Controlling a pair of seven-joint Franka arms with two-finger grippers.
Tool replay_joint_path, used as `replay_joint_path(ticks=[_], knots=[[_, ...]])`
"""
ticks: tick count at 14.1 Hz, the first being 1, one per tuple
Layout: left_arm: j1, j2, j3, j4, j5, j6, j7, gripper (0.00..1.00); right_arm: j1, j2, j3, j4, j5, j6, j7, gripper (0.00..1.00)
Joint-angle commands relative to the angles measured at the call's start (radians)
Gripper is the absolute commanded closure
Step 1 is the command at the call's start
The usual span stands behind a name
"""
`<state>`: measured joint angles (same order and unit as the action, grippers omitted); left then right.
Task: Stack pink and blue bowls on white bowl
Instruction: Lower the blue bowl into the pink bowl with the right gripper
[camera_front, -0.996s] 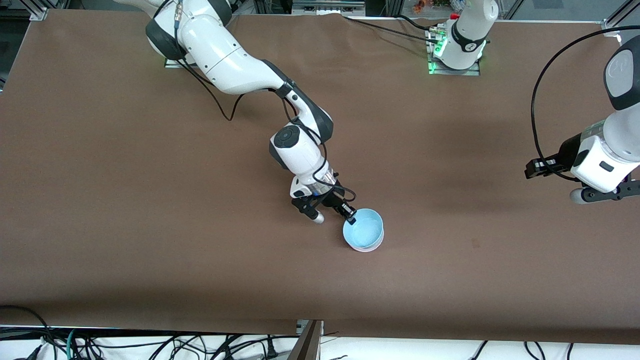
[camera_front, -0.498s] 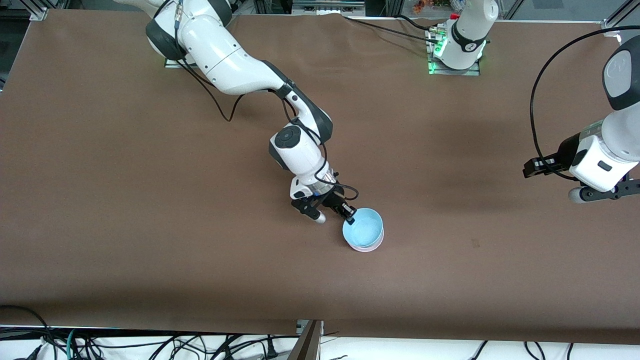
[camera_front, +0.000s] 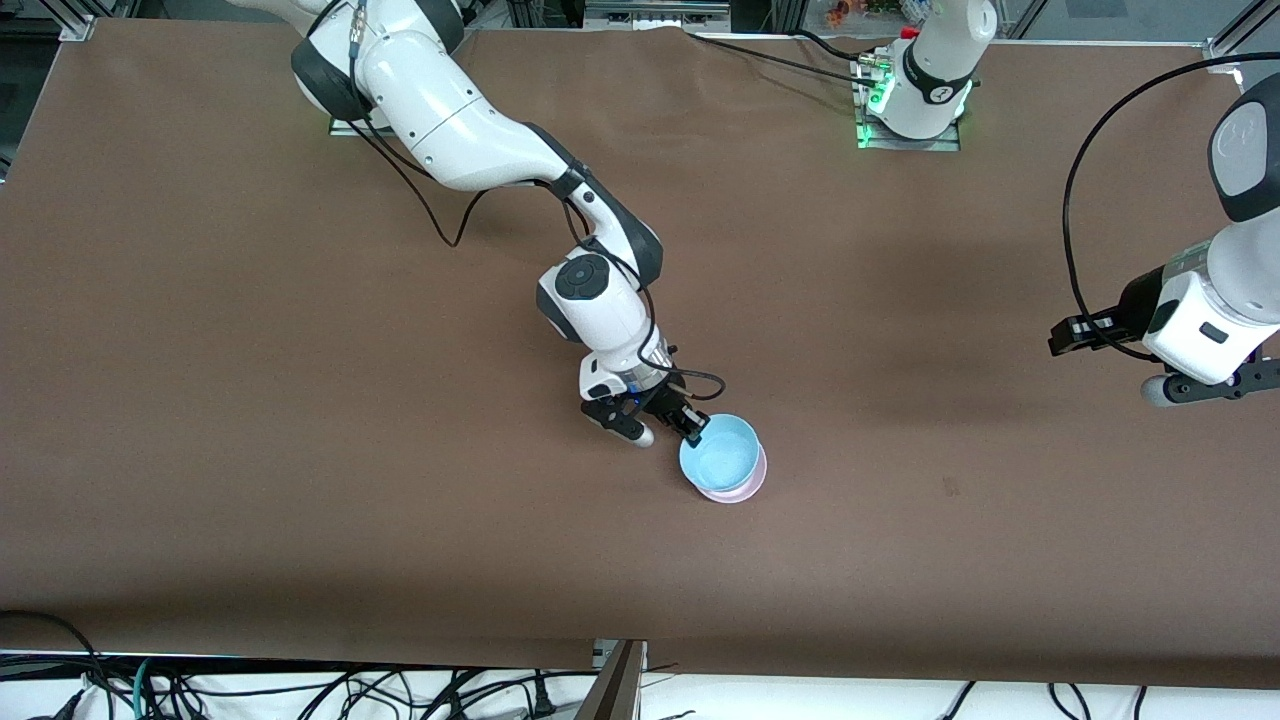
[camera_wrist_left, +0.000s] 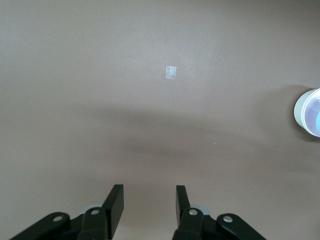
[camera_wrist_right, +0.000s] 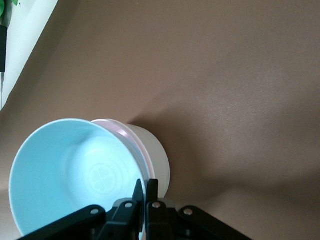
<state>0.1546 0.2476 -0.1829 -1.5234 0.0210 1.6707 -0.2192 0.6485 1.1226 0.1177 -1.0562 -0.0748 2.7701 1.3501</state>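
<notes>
My right gripper (camera_front: 697, 432) is shut on the rim of the light blue bowl (camera_front: 722, 455) near the middle of the table. The blue bowl sits off-centre on the pink bowl (camera_front: 742, 491), whose rim shows on the side nearer the front camera. In the right wrist view my right gripper (camera_wrist_right: 145, 184) pinches the blue bowl (camera_wrist_right: 70, 170); the pink bowl's rim (camera_wrist_right: 125, 131) and the white bowl (camera_wrist_right: 156, 156) under it show beside it. My left gripper (camera_front: 1062, 338) waits open and empty above the left arm's end of the table; it also shows in the left wrist view (camera_wrist_left: 148, 192).
The brown table (camera_front: 300, 450) is bare around the stack. A small strip of clear tape (camera_wrist_left: 171, 72) lies on the table below my left gripper. The stack of bowls (camera_wrist_left: 310, 112) shows at the edge of the left wrist view.
My right gripper and the blue bowl have shifted slightly toward the right arm's end, so more of the pink rim shows. The left arm has barely moved.
</notes>
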Motion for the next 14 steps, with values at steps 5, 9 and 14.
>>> replay_joint_path(ticks=[5, 9, 14], knots=[[0.010, -0.031, -0.003, -0.038, -0.012, 0.018, 0.026, 0.50, 0.010, 0.014, -0.010, 0.041, -0.019, -0.061, -0.009, 1.00], [0.011, -0.031, -0.003, -0.038, -0.012, 0.018, 0.026, 0.50, 0.010, 0.013, -0.010, 0.042, -0.019, -0.112, -0.034, 1.00], [0.011, -0.031, -0.003, -0.038, -0.012, 0.018, 0.026, 0.50, 0.008, 0.013, -0.004, 0.044, -0.019, -0.112, -0.036, 0.88]])
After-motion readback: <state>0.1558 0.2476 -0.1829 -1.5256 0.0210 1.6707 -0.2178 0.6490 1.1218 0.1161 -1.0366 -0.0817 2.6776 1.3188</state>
